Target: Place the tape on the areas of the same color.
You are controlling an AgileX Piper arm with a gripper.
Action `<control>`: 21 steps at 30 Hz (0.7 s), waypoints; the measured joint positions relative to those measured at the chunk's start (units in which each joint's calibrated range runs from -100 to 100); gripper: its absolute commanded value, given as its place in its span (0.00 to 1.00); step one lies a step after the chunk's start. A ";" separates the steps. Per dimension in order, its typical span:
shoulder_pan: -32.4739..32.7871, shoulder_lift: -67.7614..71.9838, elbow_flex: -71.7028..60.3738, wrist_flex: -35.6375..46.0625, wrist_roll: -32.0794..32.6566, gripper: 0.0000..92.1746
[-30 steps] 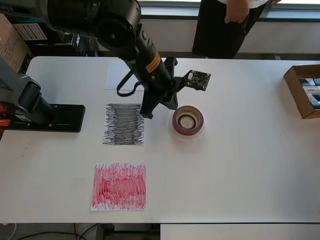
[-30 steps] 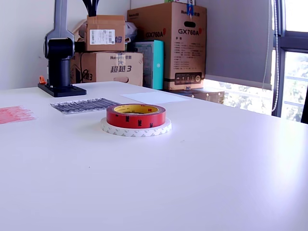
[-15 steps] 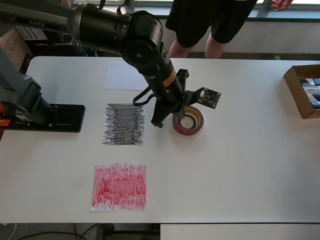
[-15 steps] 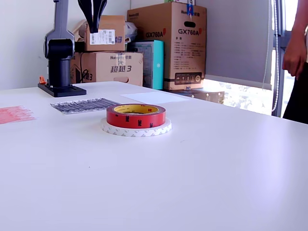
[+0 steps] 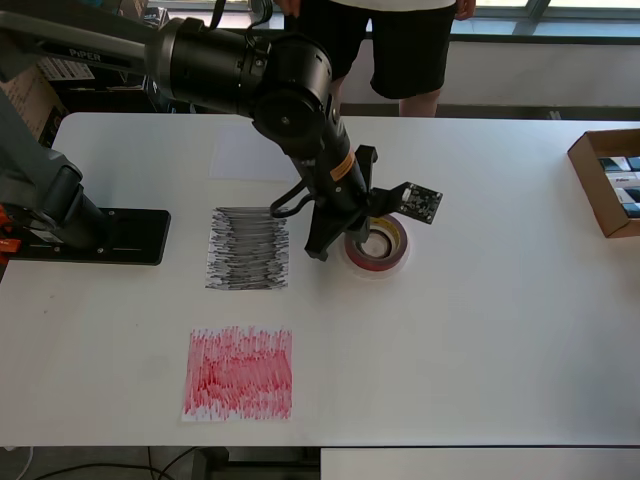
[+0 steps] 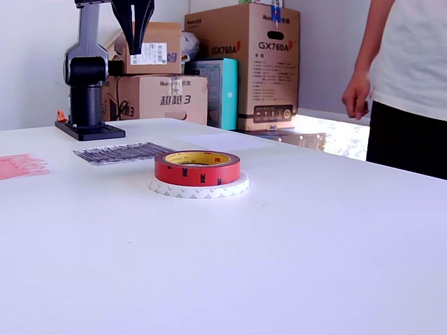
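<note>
Dark-red tape roll (image 6: 198,168) with a yellowish core stacked on a wider white tape roll (image 6: 198,187), both flat on the white table (image 6: 293,251), well apart from all 3 paper patches. In the overhead view, red ring (image 5: 378,243) partly covered by the black Piper arm (image 5: 270,85), white roll showing only as a thin pale rim (image 5: 372,272) around it. No black roll made out in either view.

Gripper (image 6: 134,19) hanging above the table at the top of the exterior view, 2 dark fingers (image 6: 146,14) pointing down closed together, holding nothing. In the overhead view, gripper tip hidden under the arm's own wrist, near the stacked rolls.

Black-scribbled patch (image 5: 248,248) just beside the stack on the overhead view's left, red-scribbled patch (image 5: 239,372) nearer the bottom edge, plain white patch (image 5: 238,160) toward the top, partly under the arm. Arm base (image 5: 95,236) at the overhead view's left edge.

Open cardboard box (image 5: 607,181) at the overhead view's right edge. Person (image 6: 408,98) in white shirt and black shorts standing at the far side of the table. Stacked cartons (image 6: 241,66) behind in the exterior view
</note>
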 measured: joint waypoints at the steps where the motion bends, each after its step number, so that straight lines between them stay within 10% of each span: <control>1: 0.00 0.00 0.00 0.00 0.00 0.00; 21: 0.00 0.00 0.00 -1.17 -2.53 0.00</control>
